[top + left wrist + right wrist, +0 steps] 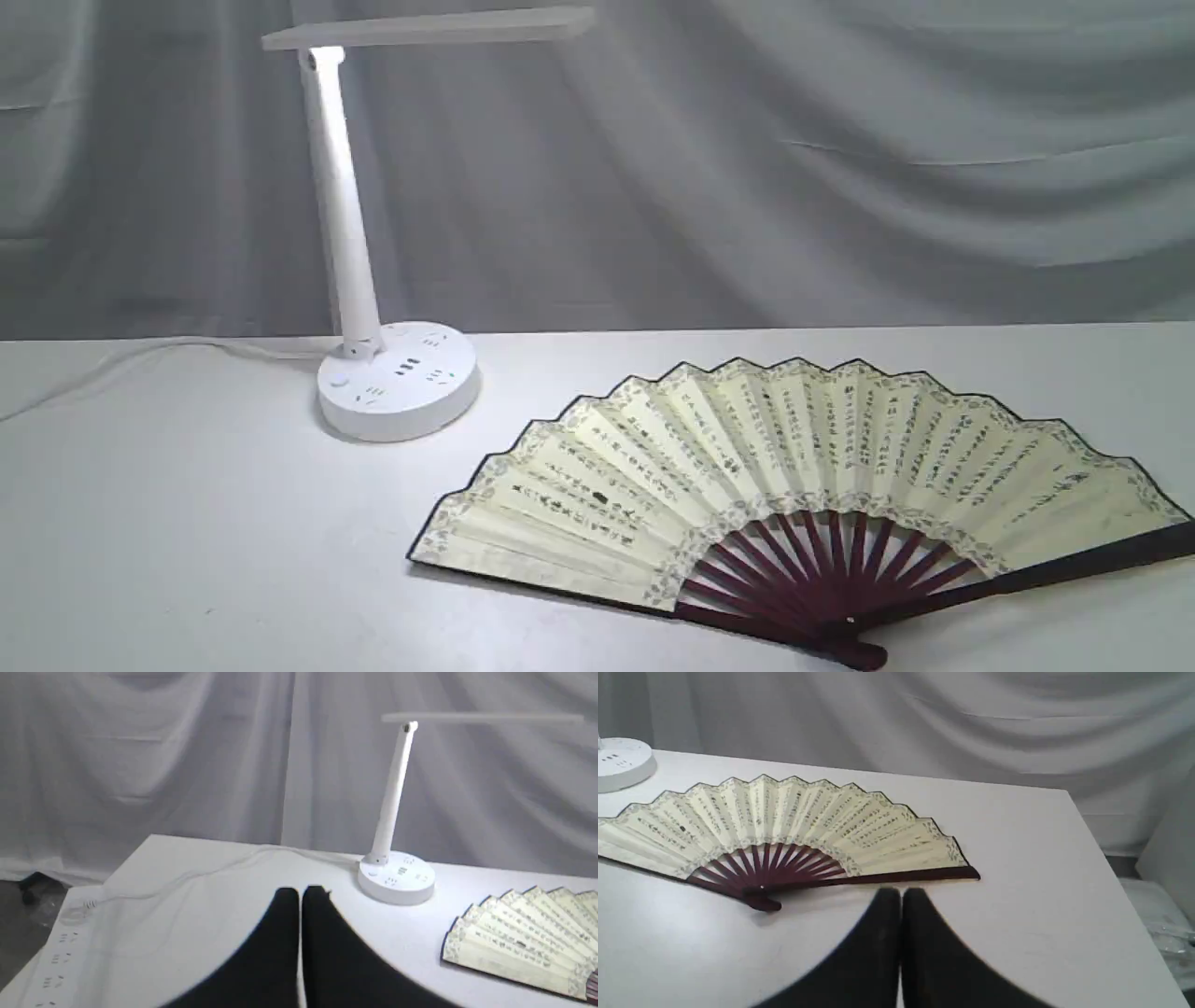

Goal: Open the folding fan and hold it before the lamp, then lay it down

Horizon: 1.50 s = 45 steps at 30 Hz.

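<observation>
Two grippers appear, each only in its own wrist view. The left gripper (pixel 301 891) has its black fingers pressed together, only a thin seam between them, and grips nothing. It hangs over the left part of the white table (pixel 187 541), well apart from the lamp (pixel 341 215) and the fan (pixel 794 439). The right gripper (pixel 902 892) is closed the same way, also empty, and its tips hover high above the table, well clear of the fan's right guard (pixel 915 875).

The fan lies fully spread and flat on the right half of the table, toward the near edge. Its cream pleated leaf arches toward the far side, with columns of black writing face up. The maroon ribs (pixel 822 555) run together at the pivot (pixel 850 621) on the near side. In the exterior view the right guard runs out of the picture at the right.

The lamp stands upright on the far left, well apart from the fan. Its round base (pixel 397 383) carries sockets, its slim post leans slightly, and its flat head (pixel 429 26) reaches toward the right. A white cord (pixel 168 350) trails left from the base along the far edge. A white power strip (pixel 56 956) lies at the table's left end. Grey draped cloth (pixel 840 187) hangs behind the table.
</observation>
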Motion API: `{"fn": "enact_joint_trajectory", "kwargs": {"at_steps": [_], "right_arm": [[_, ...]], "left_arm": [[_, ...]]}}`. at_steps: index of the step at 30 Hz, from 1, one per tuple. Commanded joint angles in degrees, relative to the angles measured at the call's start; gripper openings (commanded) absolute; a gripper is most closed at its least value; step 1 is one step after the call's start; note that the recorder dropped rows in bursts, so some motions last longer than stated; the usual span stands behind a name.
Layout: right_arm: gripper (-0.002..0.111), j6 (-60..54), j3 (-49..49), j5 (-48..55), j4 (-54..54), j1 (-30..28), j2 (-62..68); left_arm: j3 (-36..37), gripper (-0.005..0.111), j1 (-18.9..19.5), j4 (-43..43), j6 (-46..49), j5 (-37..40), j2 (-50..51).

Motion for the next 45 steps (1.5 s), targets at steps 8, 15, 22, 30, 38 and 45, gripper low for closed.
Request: {"fn": "enact_joint_trajectory", "kwargs": {"at_steps": [8, 15, 22, 30, 38, 45], "right_arm": [[0.000, 0.56, 6.74, -4.01, -0.50, 0.05, -0.08], [0.000, 0.56, 11.41, -9.80, 0.59, 0.05, -0.08], [0.000, 0.56, 20.26, -28.61, -0.54, 0.05, -0.08], [0.000, 0.56, 30.82, -43.76, 0.33, 0.05, -0.08], [0.000, 0.56, 38.45, -50.74, 0.94, 0.05, -0.08], [0.000, 0.56, 48.64, -57.94, 3.21, 0.05, -0.08]], "left_arm": [[8.30, 0.000, -4.95, 0.66, -0.51, -4.97, 0.04], [16.76, 0.000, -4.95, 0.67, -1.02, -18.46, 0.04], [30.92, 0.000, -4.95, 1.14, -1.02, -37.44, 0.04], [43.91, 0.000, -4.95, 0.87, -1.02, -49.32, 0.04], [51.59, 0.000, -4.95, 0.87, -1.02, -61.15, 0.04], [57.72, 0.000, -4.95, 0.87, -0.57, -62.73, 0.04]]}}
